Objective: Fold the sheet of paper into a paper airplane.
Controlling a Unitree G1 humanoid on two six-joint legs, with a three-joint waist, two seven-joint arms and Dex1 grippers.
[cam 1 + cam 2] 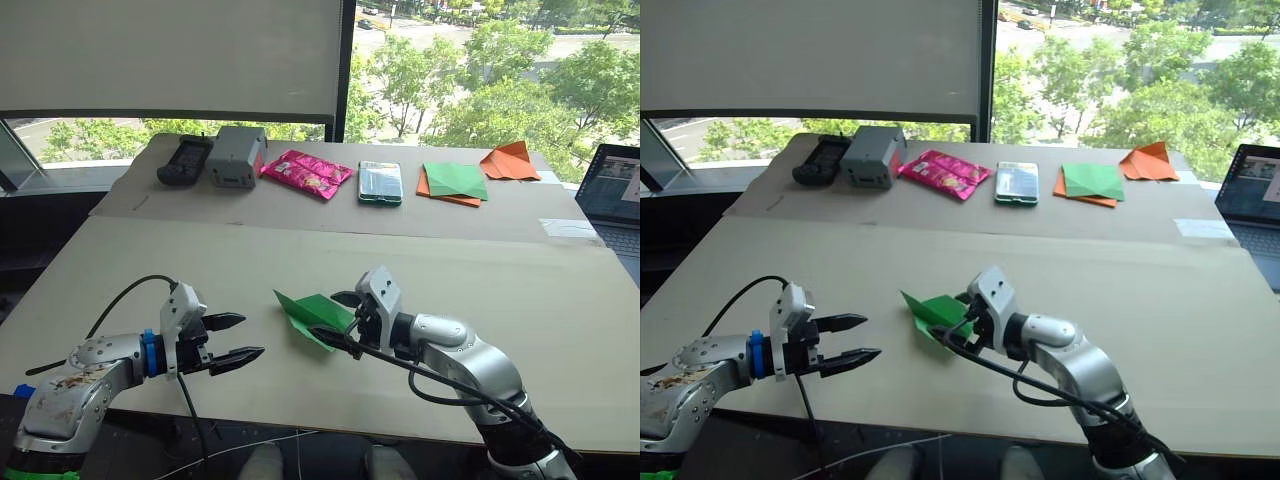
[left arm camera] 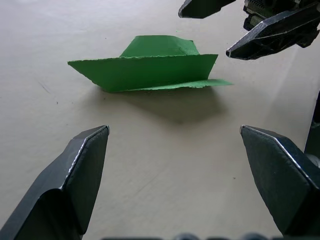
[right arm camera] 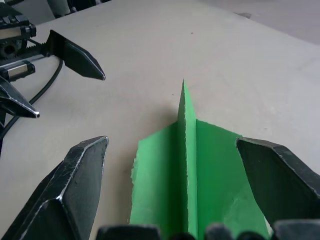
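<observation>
green paper airplane (image 1: 312,314) looks light, flimsy; grip its raised fin. right gripper (image 3: 175,200) straddles it, jaws apart; left gripper (image 1: 238,338) beside it, apart too.

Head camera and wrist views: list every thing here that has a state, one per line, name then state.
paper airplane: folded into a pointed wedge, fin raised, lying on the table, ungripped.
left gripper: open, empty, clear of the plane.
right gripper: open, fingers either side of the plane's rear.
laptop: open, screen lit.
orange paper plane: folded, lying at the far edge.
green-and-orange sheets: flat, stacked.
</observation>
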